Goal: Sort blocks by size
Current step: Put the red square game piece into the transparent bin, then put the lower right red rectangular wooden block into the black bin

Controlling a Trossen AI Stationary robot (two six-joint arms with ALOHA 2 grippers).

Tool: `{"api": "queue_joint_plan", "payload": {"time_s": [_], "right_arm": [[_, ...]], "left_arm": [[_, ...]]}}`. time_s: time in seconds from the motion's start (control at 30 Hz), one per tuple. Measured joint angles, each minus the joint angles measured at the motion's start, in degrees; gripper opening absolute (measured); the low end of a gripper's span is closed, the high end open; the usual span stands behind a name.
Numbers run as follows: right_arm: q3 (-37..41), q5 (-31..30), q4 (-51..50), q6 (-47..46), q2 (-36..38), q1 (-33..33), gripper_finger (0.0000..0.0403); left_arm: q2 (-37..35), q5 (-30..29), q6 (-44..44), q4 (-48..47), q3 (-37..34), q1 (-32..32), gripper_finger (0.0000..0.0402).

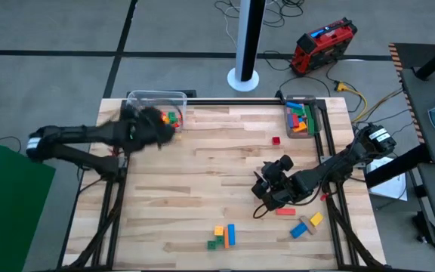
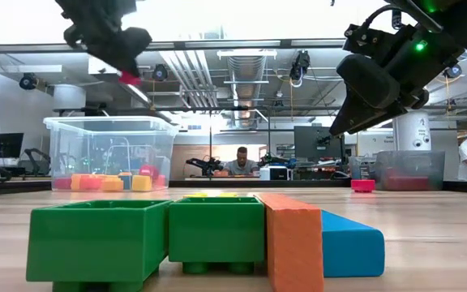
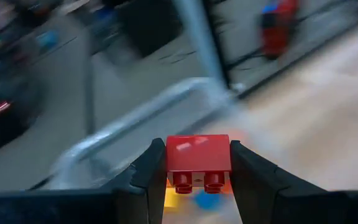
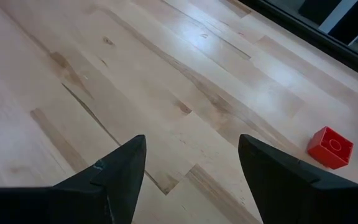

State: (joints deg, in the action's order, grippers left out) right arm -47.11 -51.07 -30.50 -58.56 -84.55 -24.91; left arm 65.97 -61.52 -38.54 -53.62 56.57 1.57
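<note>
Motion blur smears the left gripper [image 3: 199,180] over the clear tub [image 1: 155,98] at the table's far left, hiding much inside, yet it plainly clamps a small red cube [image 3: 198,161], studs down. The right gripper [image 4: 191,168] hangs wide apart over bare pale wood [image 1: 202,189]; another red cube [image 4: 330,147] lies nearby. Green, orange, blue blocks [image 2: 193,239] crowd the near edge.

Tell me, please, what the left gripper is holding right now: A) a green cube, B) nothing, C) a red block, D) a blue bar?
C: in the left wrist view, the left gripper has its jaws shut on a red block, studs showing underneath, above the clear tub.
</note>
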Motion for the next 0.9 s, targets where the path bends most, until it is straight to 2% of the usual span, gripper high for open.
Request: {"api": "queue_joint_plan", "payload": {"time_s": [0.13, 0.23, 0.33, 0.4, 0.53, 0.67, 0.77, 0.9], "right_arm": [[0.0, 0.0, 0.2, 0.1, 0.0, 0.0, 0.0258], [0.0, 0.0, 0.4, 0.1, 0.0, -0.1, 0.0263], [0.0, 0.1, 0.9, 0.2, 0.0, -0.1, 0.0267], [0.0, 0.1, 1.0, 0.2, 0.0, -0.1, 0.0268], [0.0, 0.5, 1.0, 0.1, 0.0, -0.1, 0.0260], [0.0, 2.0, 1.1, -0.6, 0.0, -0.1, 0.0251], [0.0, 4.6, 1.3, -0.7, 0.0, -0.1, 0.0244], [0.0, 9.2, 1.3, -0.8, 0.0, -0.1, 0.0235]], "left_arm": [[-3.8, 3.3, 6.4, 0.1, 0.0, -15.5, 0.0129], [-4.4, 9.5, 9.2, 0.2, 0.0, -25.6, 0.0143], [-4.0, 15.6, 13.4, 0.5, 0.0, -31.6, 0.0172], [-3.5, 16.0, 13.9, 0.6, -0.1, -32.1, 0.0192], [-3.3, 16.0, 14.0, 1.6, -0.1, -29.4, 0.0220], [-3.4, 16.0, 11.8, 1.7, -0.1, -23.1, 0.0228], [-3.3, 16.0, 7.0, 1.8, -0.2, -14.4, 0.0227], [-2.0, 14.2, 2.1, 6.1, -2.0, 1.6, 0.0223]]}}
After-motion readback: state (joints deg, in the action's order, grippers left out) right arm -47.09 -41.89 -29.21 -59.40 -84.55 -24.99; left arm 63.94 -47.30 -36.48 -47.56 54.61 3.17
